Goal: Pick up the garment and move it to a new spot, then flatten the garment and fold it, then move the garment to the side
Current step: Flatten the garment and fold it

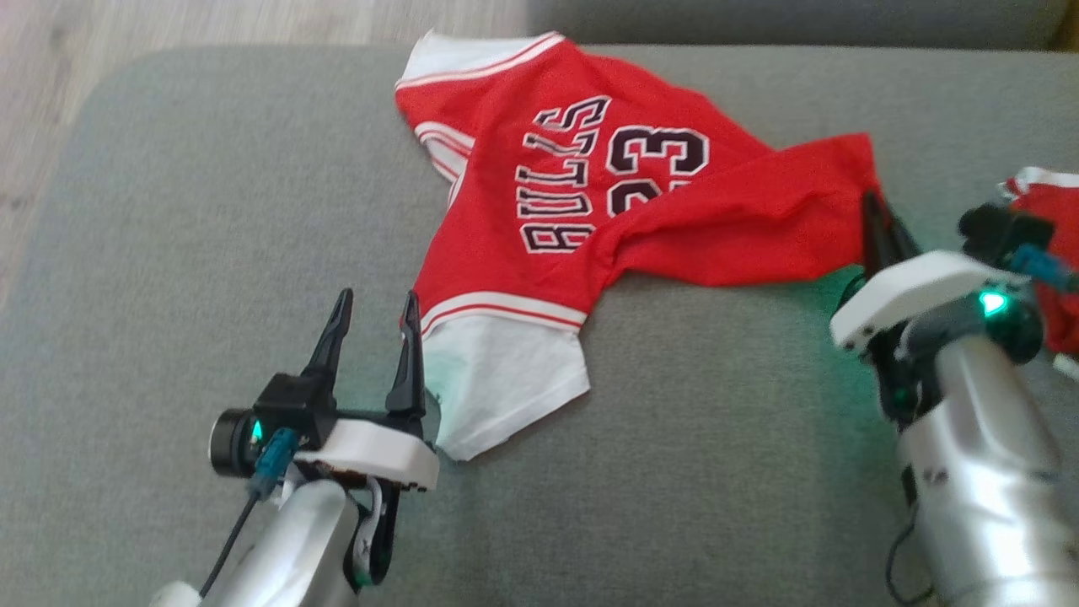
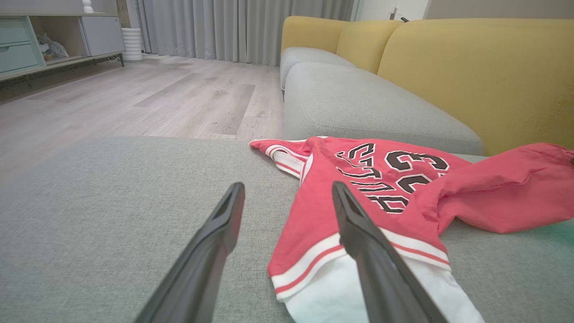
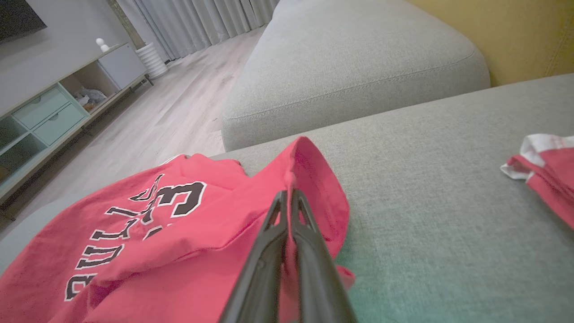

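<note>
The garment (image 1: 590, 194) is a red jersey with black "BULLS 23" lettering and white sleeves, lying crumpled on the grey cushion (image 1: 211, 211). My left gripper (image 1: 378, 295) stands open at the near white sleeve (image 1: 497, 371). In the left wrist view its (image 2: 288, 186) right finger lies over that sleeve's striped band and its left finger is over bare cushion. My right gripper (image 1: 868, 201) is shut on the garment's red hem corner at the right. In the right wrist view the gripper (image 3: 287, 194) pinches a raised ridge of the garment (image 3: 157, 224).
A second red-and-white cloth (image 1: 1045, 253) lies at the far right of the cushion, beside my right wrist (image 3: 542, 170). Another grey cushion (image 2: 358, 103) and the yellow sofa back (image 2: 484, 67) lie beyond. Wooden floor (image 1: 50, 101) borders the cushion's left edge.
</note>
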Controlling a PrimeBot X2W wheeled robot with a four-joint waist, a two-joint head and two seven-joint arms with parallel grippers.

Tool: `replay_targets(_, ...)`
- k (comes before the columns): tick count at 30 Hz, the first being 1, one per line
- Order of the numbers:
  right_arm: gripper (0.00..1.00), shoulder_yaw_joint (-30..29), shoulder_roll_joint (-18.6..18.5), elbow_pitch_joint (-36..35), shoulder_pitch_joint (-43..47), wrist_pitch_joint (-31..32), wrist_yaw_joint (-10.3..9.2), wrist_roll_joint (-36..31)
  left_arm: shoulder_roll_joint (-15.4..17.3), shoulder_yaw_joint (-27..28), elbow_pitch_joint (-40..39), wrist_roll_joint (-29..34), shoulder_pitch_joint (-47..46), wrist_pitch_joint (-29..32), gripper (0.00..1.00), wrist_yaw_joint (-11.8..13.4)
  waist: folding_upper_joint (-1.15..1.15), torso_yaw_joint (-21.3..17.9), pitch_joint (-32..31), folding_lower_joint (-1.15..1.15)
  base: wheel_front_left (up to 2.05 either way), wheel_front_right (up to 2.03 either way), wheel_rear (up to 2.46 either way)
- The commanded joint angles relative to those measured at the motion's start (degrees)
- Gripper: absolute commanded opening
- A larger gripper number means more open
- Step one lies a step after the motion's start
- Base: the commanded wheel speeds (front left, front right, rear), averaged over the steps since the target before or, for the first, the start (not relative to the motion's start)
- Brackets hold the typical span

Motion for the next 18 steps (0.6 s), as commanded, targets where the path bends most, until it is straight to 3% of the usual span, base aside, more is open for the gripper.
replay_targets(1,0.00,2.2,-0.2,-2.7,1.2,-0.7,-0.04,0.6,0.4,2.5,-1.3,0.4,-0.5,-0.5,1.00,0.0,0.00,-1.2,-1.6,0.00,0.00,0.00,0.00)
replay_targets(6,0.00,6.2,-0.5,-10.2,9.4,0.1,-0.04,2.6,0.5,3.5,-0.8,0.3,1.2,-0.5,1.00,0.0,0.00,-3.5,-4.9,0.00,0.00,0.00,0.00)
replay_targets(18,0.00,6.5,1.3,-28.7,29.4,5.4,-0.04,-0.8,0.7,4.8,-0.4,0.2,4.0,-0.5,1.00,0.0,0.00,-8.3,-8.5,0.00,0.00,0.00,0.00)
